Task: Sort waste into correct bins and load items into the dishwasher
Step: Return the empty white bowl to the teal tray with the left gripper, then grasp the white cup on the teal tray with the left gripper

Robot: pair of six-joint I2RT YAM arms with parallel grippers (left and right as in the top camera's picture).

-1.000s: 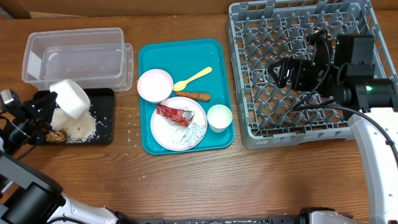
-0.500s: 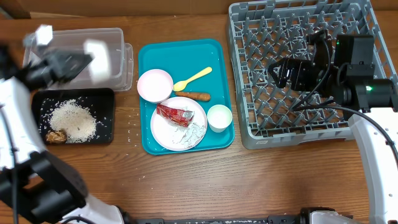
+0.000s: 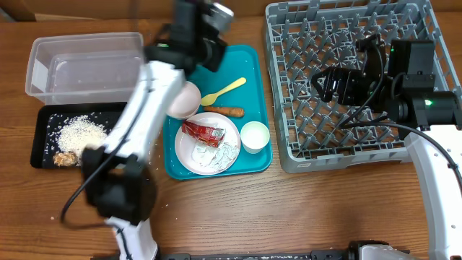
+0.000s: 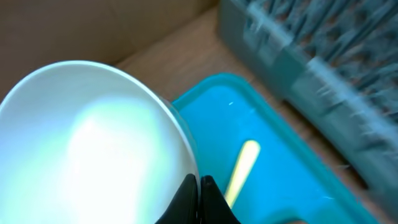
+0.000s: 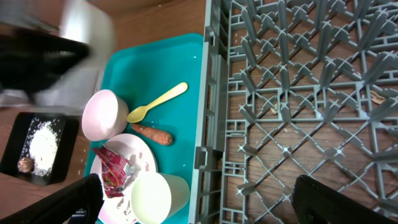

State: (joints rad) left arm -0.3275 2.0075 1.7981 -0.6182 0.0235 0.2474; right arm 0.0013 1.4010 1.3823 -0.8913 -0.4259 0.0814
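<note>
My left gripper [image 4: 199,186] is shut on the rim of a white bowl [image 4: 87,143] and holds it above the back of the teal tray [image 3: 238,68], near the grey dish rack [image 3: 346,137]. On the tray are a second white bowl [image 3: 186,101], a yellow spoon [image 3: 225,90], a carrot stick [image 3: 225,112], a cup [image 3: 254,136] and a plate [image 3: 189,153] with the red wrapper [image 3: 202,132] and napkin [image 3: 220,153]. Rice [image 3: 79,133] and a brown lump [image 3: 66,157] lie in the black tray [image 3: 40,126]. My right gripper [image 5: 205,208] is open above the rack.
The clear tub [image 3: 86,68] stands behind the black tray. My left arm [image 3: 141,123] stretches across the table from the front edge to the teal tray's back. Rice grains are scattered on the wood beside the black tray.
My left arm swung the white bowl up from the black tray, over the tub, and right to the back of the teal tray. The right arm has not moved.
</note>
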